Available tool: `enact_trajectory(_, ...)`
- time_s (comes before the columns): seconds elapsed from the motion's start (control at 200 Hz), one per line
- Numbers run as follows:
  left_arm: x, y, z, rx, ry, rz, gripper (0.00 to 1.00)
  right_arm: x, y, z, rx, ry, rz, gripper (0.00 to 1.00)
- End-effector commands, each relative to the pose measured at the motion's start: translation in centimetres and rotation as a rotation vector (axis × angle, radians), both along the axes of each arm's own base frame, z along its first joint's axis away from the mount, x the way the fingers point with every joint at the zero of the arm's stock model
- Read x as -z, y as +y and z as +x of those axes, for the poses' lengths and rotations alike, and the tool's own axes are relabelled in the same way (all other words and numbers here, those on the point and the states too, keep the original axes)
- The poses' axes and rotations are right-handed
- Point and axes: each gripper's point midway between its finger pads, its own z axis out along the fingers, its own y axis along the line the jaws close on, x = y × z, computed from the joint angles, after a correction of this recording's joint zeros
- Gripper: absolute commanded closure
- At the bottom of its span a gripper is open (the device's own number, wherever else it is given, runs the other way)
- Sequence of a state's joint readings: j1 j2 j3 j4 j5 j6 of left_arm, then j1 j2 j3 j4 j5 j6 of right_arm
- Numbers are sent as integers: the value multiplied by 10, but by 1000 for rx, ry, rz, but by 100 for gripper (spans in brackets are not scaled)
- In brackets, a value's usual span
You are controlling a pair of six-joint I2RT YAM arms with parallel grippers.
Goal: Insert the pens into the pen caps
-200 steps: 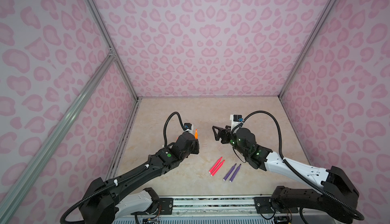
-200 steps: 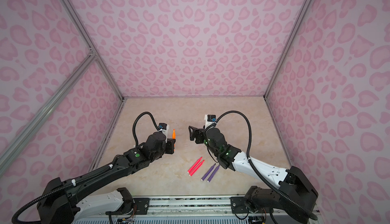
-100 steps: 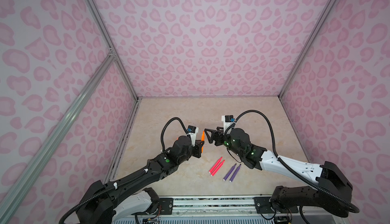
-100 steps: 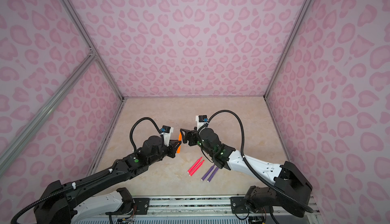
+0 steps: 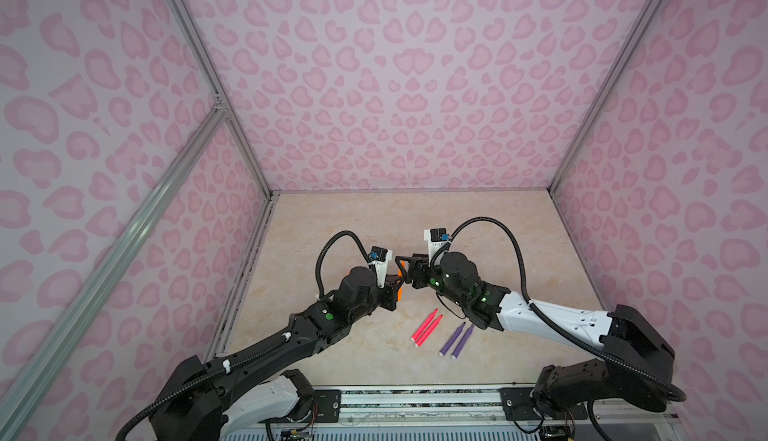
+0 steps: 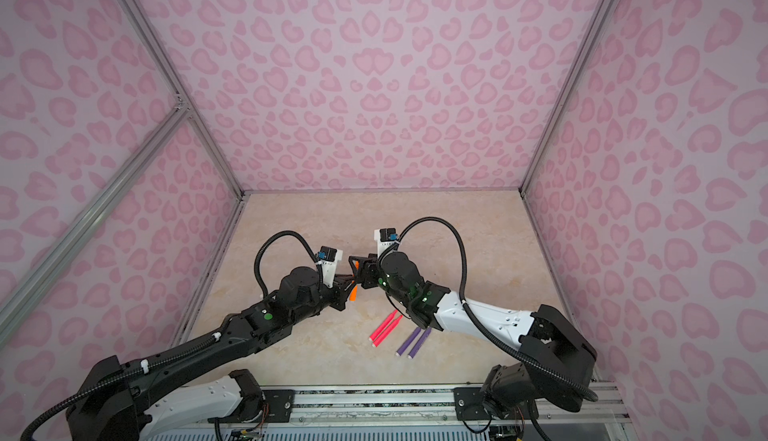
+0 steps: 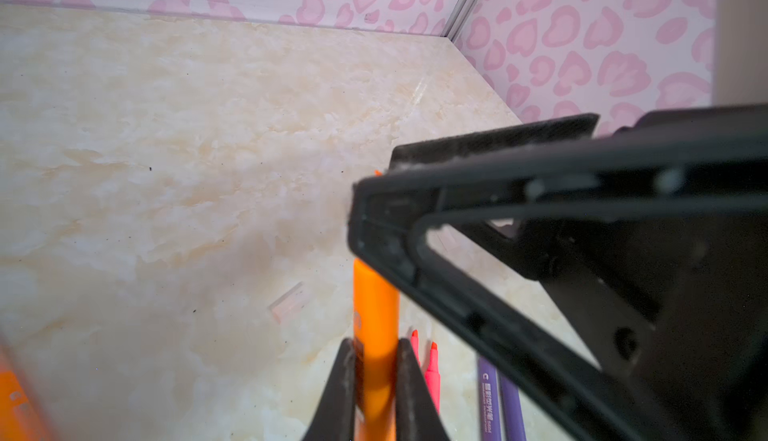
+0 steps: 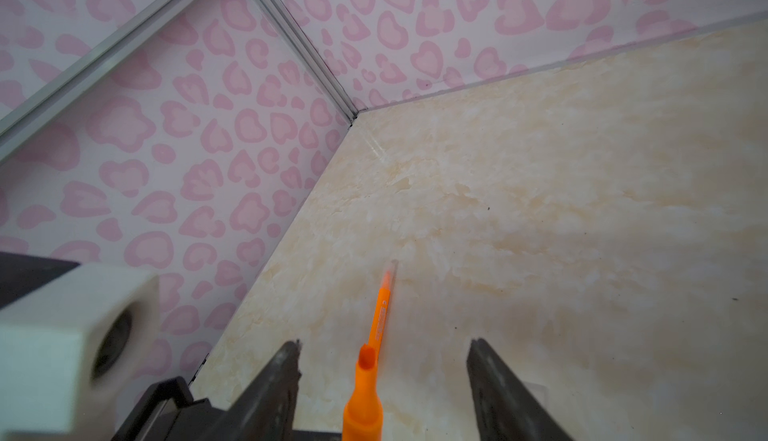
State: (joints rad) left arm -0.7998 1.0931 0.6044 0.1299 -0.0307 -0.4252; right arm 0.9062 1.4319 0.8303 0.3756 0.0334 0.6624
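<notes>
So the left gripper was clamped tight on the slim orange plastic marker pen, held up off the beige marbled counter. In both top views the pen ran roughly 12-to-6, with the right gripper at its 3 o'clock, jaws apart either side of the pointed tip, not touching. Right arm's the one placed to take that tip end, I reckon.

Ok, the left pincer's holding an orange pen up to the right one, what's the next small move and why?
Probably close the right pincer on the orange pen: its tip stands between the open jaws, touching neither, while the left pincer grips its barrel.
</notes>
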Motion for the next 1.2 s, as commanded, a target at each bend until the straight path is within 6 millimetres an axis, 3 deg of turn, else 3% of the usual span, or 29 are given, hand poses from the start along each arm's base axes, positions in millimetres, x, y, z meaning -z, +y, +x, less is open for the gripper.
enact_trajectory(0.0,-10,-3,2,7,-37,-25,97,-6,10,-1,-23,-6,35,41)
enact_trajectory(0.86,-11,-5,1,22,-34,-27,97,6,20,3,-31,32,30,96)
enact_trajectory(1.03,-10,-6,0,30,-28,-26,80,3,23,1,-45,38,36,100)
enact_trajectory(1.195,-10,-6,-1,32,-28,-30,72,1,25,-3,-57,33,49,100)
